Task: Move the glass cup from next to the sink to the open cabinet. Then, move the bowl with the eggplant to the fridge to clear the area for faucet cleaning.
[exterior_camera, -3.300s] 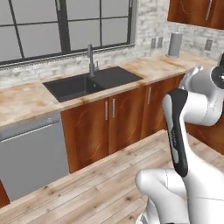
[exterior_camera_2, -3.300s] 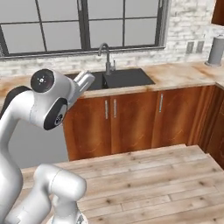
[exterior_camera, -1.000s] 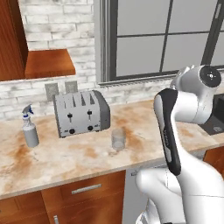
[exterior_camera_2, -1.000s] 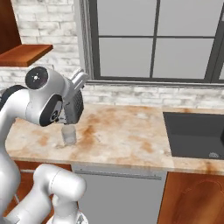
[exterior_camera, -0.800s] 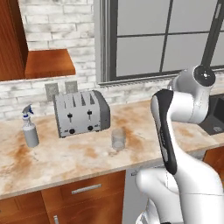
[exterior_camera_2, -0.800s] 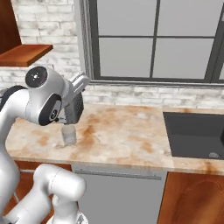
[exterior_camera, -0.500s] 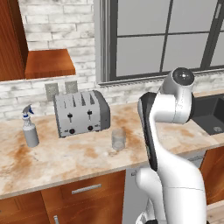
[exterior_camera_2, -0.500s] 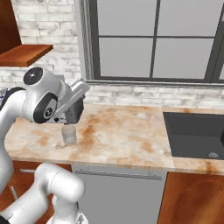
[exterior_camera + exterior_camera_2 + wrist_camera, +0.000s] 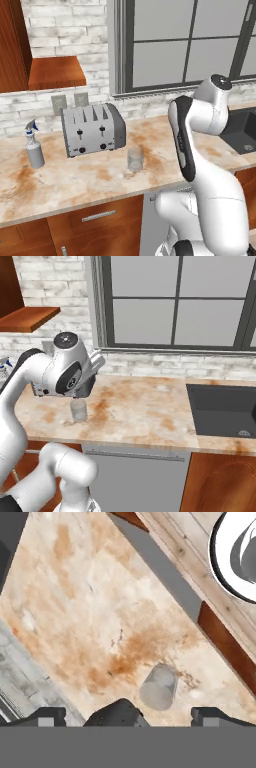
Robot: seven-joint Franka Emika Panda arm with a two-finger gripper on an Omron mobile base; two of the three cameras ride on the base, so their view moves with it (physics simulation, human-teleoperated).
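Observation:
The glass cup (image 9: 135, 159) (image 9: 78, 410) stands upright on the marble counter (image 9: 75, 182), in front of the toaster (image 9: 95, 129) and well left of the black sink (image 9: 225, 406). My gripper (image 9: 83, 391) hangs high up and well to the right of the cup, apart from it. In the hand view the cup (image 9: 159, 687) lies between and ahead of the fingertips (image 9: 47, 716), and the gripper (image 9: 130, 718) is open and holds nothing. The open cabinet's wooden shelf (image 9: 55, 72) (image 9: 30, 318) is up at the left. The bowl, eggplant and faucet are out of view.
A grey spray bottle (image 9: 34, 150) stands left of the toaster. The brick wall and a big window (image 9: 175, 301) run behind the counter. The counter's front edge (image 9: 165, 577) and low cabinets with short handles (image 9: 97, 216) lie below it.
The base has driven left from the sink to this stretch of counter. Over the last second the views stay still and the arm has shifted a little to the right, jaws still open.

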